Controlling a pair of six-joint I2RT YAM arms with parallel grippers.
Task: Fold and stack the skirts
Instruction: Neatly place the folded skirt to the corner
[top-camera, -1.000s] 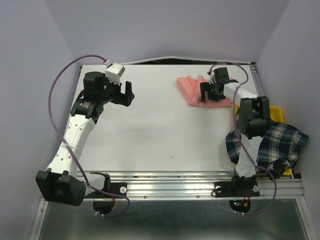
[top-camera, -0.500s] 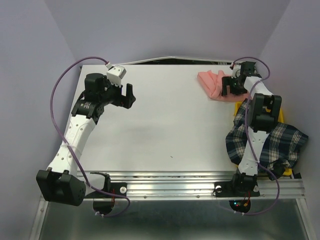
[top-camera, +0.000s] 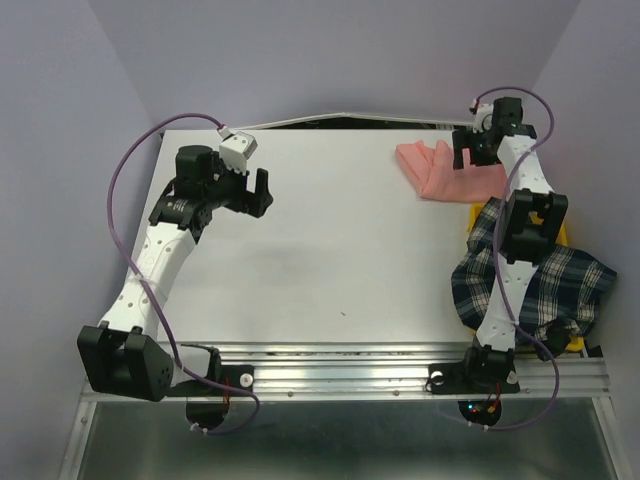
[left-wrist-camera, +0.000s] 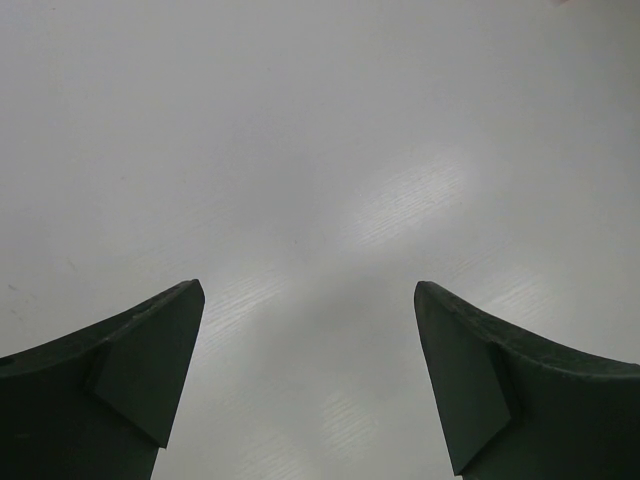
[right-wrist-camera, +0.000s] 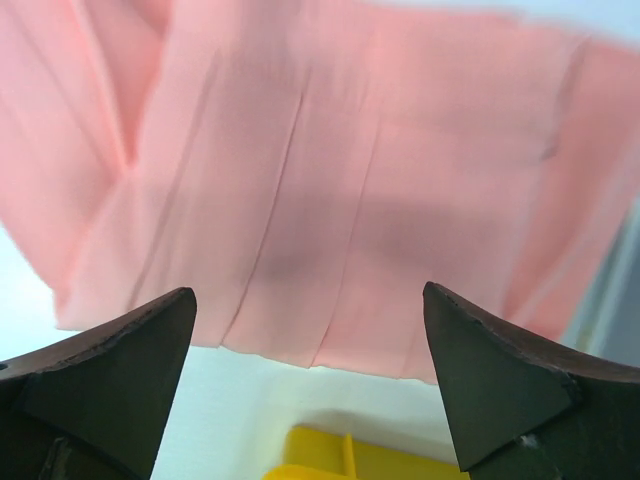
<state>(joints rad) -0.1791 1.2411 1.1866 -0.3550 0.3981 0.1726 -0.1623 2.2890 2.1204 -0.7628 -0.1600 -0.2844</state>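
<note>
The salmon-pink skirt (top-camera: 440, 172) lies folded at the table's far right corner; its pleats fill the right wrist view (right-wrist-camera: 330, 190). My right gripper (top-camera: 470, 152) is open and empty, just above the skirt's far right part. The plaid skirt (top-camera: 560, 285) hangs crumpled over the yellow bin (top-camera: 556, 228) at the right edge, behind the right arm. My left gripper (top-camera: 260, 190) is open and empty over bare table at the far left; the left wrist view shows only white tabletop between its fingers (left-wrist-camera: 120, 380).
The yellow bin's rim shows just below the pink skirt in the right wrist view (right-wrist-camera: 400, 460). Purple walls close in on three sides. A metal rail (top-camera: 400, 375) runs along the near table edge by the arm bases.
The right gripper dragged the pink skirt from the far middle to the far right corner, then let go and lifted off it. The left arm barely moved.
</note>
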